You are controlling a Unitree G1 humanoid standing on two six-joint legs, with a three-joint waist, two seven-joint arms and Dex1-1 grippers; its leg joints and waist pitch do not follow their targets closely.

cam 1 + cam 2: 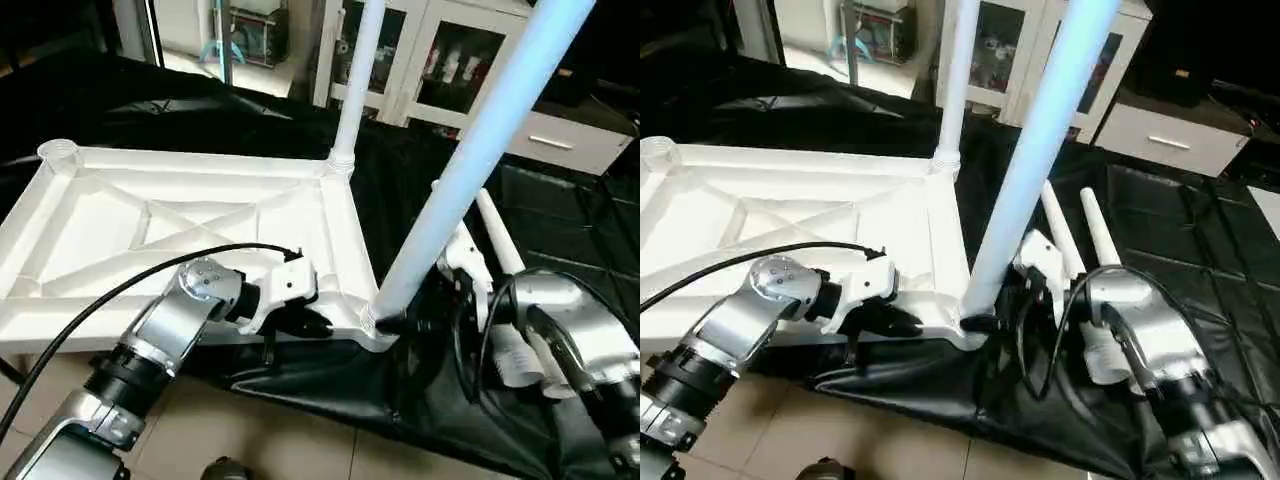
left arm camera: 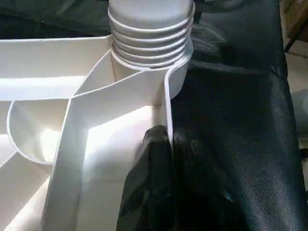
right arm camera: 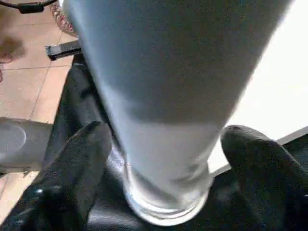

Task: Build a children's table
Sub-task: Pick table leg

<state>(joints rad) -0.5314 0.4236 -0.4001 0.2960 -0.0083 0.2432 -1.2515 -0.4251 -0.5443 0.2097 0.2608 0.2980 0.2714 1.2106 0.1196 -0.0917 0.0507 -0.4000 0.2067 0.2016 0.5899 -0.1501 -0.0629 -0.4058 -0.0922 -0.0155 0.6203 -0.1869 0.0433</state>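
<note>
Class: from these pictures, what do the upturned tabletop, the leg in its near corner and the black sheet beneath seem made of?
Tabletop: likely moulded plastic, white and slightly glossy, with thin cast ribs. Near leg: probably plastic tube, smooth, with moulded threads at its base. Black sheet: looks like vinyl or leatherette, creased and faintly shiny.

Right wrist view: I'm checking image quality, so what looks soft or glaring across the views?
Right wrist view: the near leg is blurred, with blown-out white beside it. Left wrist view: the dark fingers lack detail, the ribbed socket is sharp. Left eye view: the near leg has a bluish sheen.
</note>
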